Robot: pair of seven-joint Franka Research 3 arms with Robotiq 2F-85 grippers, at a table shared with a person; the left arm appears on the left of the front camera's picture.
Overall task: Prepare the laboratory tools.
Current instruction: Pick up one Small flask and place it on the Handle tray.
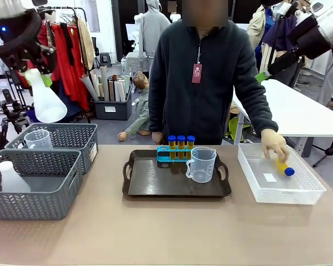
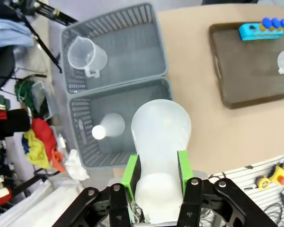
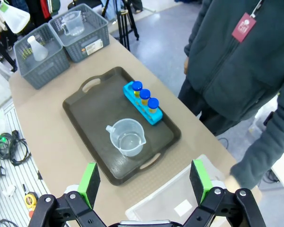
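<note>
Translucent white, the flask (image 1: 46, 102) is hanging high over the grey baskets (image 1: 44, 194) on our left, and we are pinching its neck between the green pads (image 2: 131, 172) of our left gripper (image 2: 156, 168). Its long axis is running along the jaws, slightly tilted, with the wide base down and away from the wrist. We are holding our right gripper (image 3: 144, 182) aloft on the other side, jaws spread with nothing between them. The tray (image 1: 155, 182) is lying mid-table, to our right of the flask, and is carrying the beaker (image 1: 201, 164) and a blue rack (image 1: 164, 158) with three tubes (image 1: 181, 143); bare tray is showing on the flask's side of the beaker. A person's hand (image 1: 273, 145) is reaching into the lattice basket (image 1: 299, 191) at a fourth tube (image 1: 284, 168). We are judging that the flask is bound for the tray: the left arm is the nearer and is already carrying it, so the move is calling for a sweep to our right and a descent, base first, clear of the beaker.
</note>
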